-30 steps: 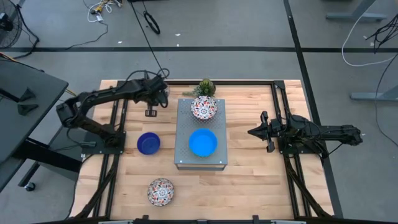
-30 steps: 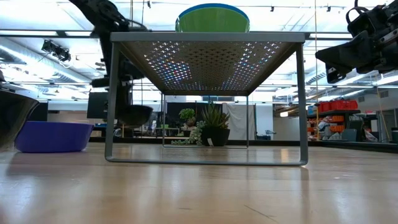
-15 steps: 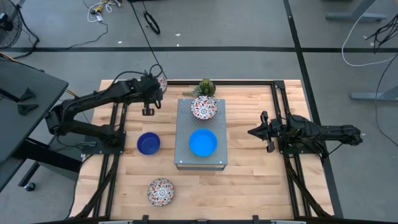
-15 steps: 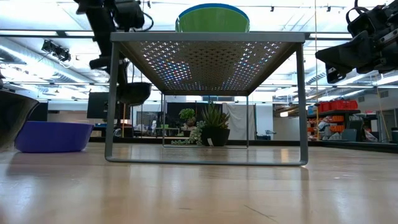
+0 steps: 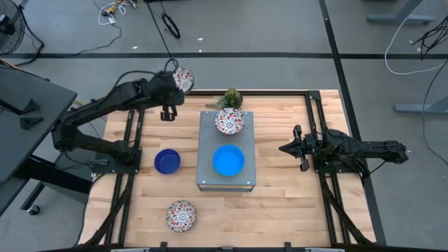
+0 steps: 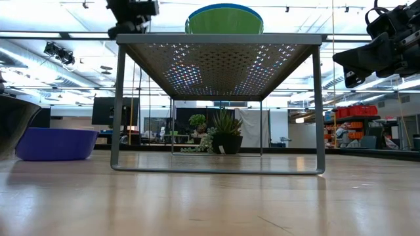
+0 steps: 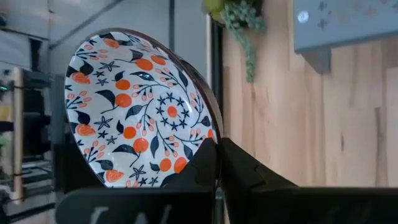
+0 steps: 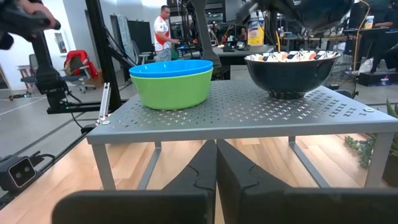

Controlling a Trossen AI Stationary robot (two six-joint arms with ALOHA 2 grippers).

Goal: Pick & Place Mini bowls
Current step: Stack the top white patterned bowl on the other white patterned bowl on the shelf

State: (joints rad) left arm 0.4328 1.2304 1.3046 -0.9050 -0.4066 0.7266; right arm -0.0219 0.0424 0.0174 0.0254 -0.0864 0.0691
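A wooden surface [image 5: 280, 210] is seen from above, with a grey perforated metal box [image 5: 225, 183] standing near its middle like a small raised platform.

The left claw [image 5: 173, 89] is raised over the far left corner of the surface, closed on the rim of a white floral bowl [image 5: 183, 78], which is held tilted on edge in the air, just past the far edge. In the left wrist view the patterned inside of this bowl [image 7: 140, 121] is seen pinched between the dark fingers [image 7: 239, 171].

On the box, a second floral bowl [image 5: 229, 121] sits toward the far end, and a light blue bowl [image 5: 228, 160] is nested in a bright green bowl [image 8: 173, 90] toward the near end. A small spiky green plant [image 5: 232, 98] stands on the surface just beyond the far end of the box, between the held bowl and the box top.

A dark blue bowl [image 5: 167, 161] rests on the surface just left of the box. A third floral bowl [image 5: 181, 215] lies near the near edge, left of centre.

The right claw [image 5: 285, 148] is closed on nothing and hangs at the right side of the surface, pointed at the box and well apart from it.
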